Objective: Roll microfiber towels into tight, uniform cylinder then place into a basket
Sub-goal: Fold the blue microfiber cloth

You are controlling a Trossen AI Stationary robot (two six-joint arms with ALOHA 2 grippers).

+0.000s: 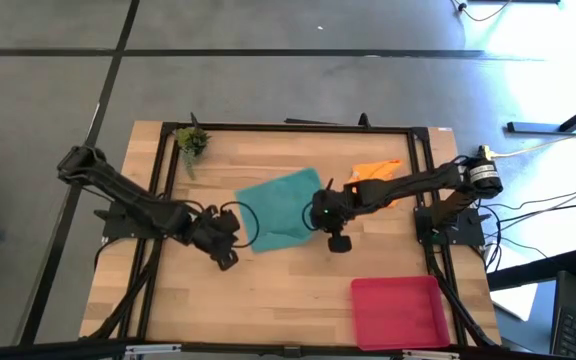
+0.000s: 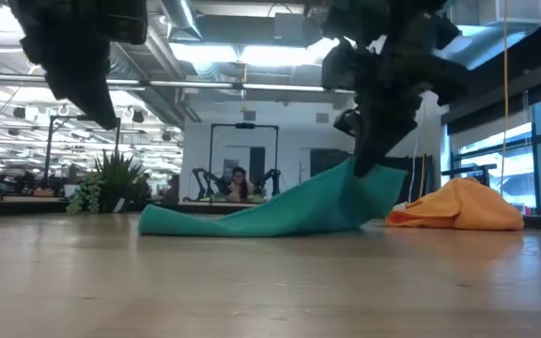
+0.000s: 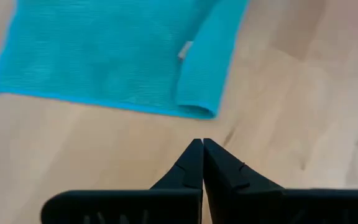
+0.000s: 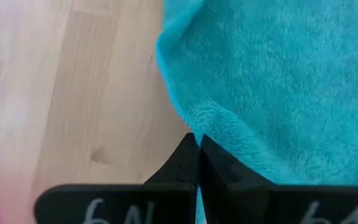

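Teal towel (image 4: 278, 93) between right fingers (image 4: 179, 171)

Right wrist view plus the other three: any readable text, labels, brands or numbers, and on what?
Right hand, on its black body: pale marks along the picture's bottom edge, cut off, not readable.
Teal microfiber towel: a small pale tag near the folded edge, too small to read.
Shallow red-pink rectangular basket, crumpled orange towel, wooden table: no text visible.
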